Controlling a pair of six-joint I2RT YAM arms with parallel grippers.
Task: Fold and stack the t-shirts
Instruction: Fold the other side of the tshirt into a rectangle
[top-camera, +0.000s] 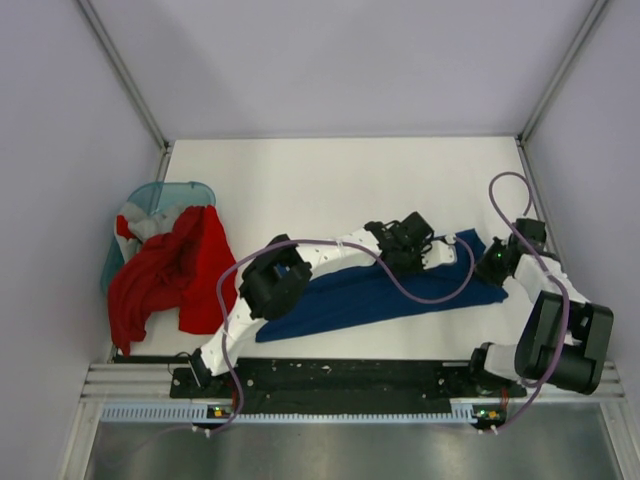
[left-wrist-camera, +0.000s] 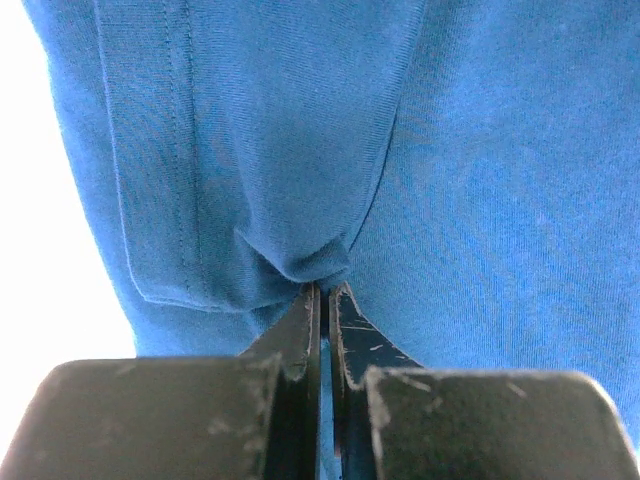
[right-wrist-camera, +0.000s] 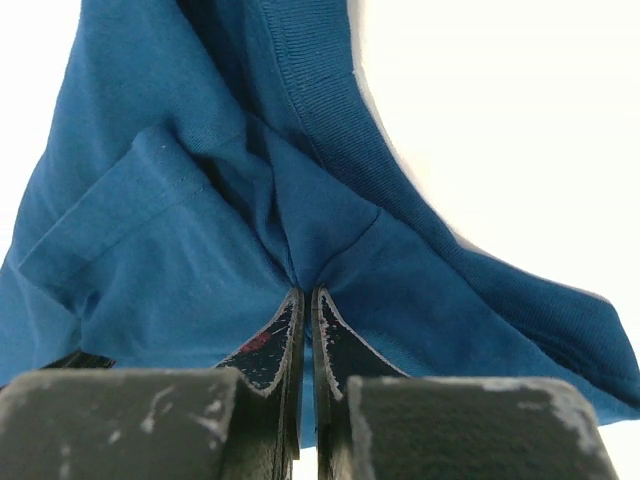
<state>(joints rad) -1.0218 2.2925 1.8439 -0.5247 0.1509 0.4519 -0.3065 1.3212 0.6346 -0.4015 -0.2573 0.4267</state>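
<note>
Navy t-shirt (top-camera: 380, 292) clamped by left gripper (left-wrist-camera: 322, 292), right gripper (right-wrist-camera: 305, 292).

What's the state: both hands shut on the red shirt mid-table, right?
No. The left hand and right hand are shut on the blue shirt mid-table, not red; both wrist views show it. The red shirt lies apart, at the left.

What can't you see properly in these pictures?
- Top view: the teal basket is mostly covered by the red t-shirt, and so is the grey-white t-shirt.
- Top view: the left arm lies across part of the blue t-shirt; no print shows.
- Wrist views: only bunched blue cloth shows, cut off by the edges.
</note>
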